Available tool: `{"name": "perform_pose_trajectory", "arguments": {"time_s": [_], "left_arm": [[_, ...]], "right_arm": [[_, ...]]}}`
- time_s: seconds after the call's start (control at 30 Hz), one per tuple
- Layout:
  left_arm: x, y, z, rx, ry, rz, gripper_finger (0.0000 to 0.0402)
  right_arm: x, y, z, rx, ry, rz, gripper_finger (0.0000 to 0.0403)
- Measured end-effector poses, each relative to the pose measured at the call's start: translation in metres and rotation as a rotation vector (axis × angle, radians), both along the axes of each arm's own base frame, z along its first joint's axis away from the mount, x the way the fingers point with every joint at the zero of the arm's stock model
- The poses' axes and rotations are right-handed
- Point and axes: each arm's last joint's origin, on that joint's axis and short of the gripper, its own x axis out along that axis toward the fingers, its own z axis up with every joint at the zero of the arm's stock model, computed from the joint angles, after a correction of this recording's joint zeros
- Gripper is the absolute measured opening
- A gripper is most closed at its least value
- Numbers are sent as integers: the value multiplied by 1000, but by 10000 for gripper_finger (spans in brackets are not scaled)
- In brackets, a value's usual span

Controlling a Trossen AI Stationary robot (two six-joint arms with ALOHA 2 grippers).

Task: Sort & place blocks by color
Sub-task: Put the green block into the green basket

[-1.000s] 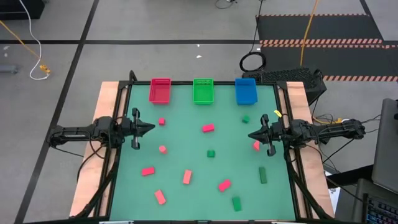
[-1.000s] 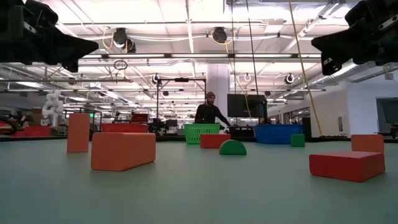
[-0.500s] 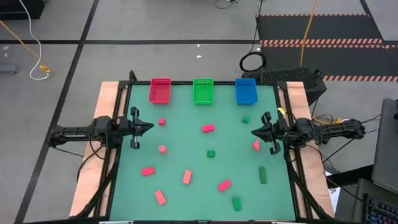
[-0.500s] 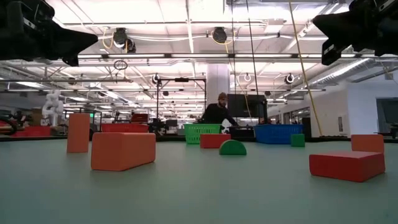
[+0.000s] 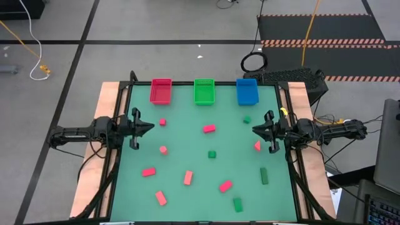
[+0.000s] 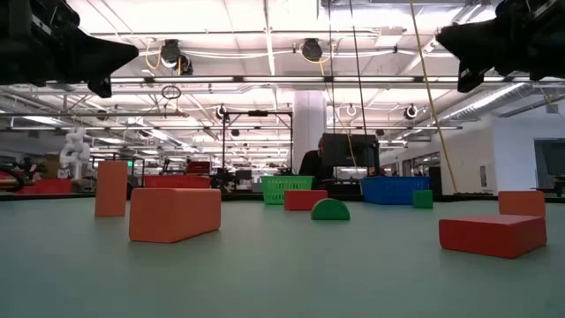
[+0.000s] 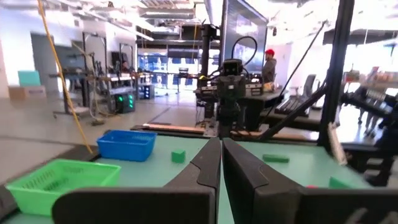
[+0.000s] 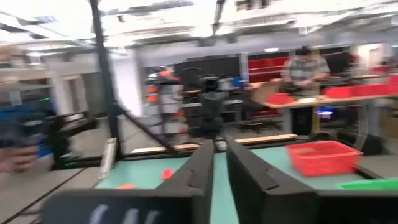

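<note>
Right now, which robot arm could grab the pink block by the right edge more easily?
Probably the right. Its end effector hangs just beside the pink block, while the left end effector waits across the table. Neither holds anything.

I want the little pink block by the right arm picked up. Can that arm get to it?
Probably yes. The pink block lies just beside the right tool, with bare mat between and nothing on top of it.

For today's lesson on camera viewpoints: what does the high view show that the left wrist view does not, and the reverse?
Only the high view shows the red bin, the red blocks such as one near the table's middle, and the left gripper from above. Only the left wrist view shows a person in a red cap in the room beyond. Both show the green bin, the blue bin and the right gripper.
</note>
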Motion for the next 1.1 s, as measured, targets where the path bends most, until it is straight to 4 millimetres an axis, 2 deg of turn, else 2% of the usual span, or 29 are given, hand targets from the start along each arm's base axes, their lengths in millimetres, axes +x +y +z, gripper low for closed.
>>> {"name": "perform_pose_trajectory", "arguments": {"time_s": [0.17,0.27,0.3,0.37,0.5,0.67,0.77,0.87,1.0,1.1], "left_arm": [[0,0,1,-205,-27,-39,21],[0,0,2,-309,-43,-60,21],[-1,0,3,-325,-54,-64,21],[-1,1,6,-336,-87,-47,21],[-5,4,17,-388,-231,23,21],[-3,4,37,-352,-193,49,22],[4,5,53,-326,-99,90,22],[18,7,76,-299,10,150,22],[46,13,99,-267,232,260,22],[71,21,105,-241,382,328,22]], "right_arm": [[2,-7,1,-17,9,-253,150],[6,-11,-5,-124,129,-412,195],[9,-12,-3,-161,176,-442,206],[16,-16,18,-186,214,-505,223],[41,-25,38,-207,460,-559,236],[78,-48,43,-146,772,-648,238],[97,-66,31,-74,952,-599,238],[108,-84,24,22,1040,-544,238],[108,-101,9,149,1207,-499,238],[104,-108,5,210,1273,-503,238]]}}
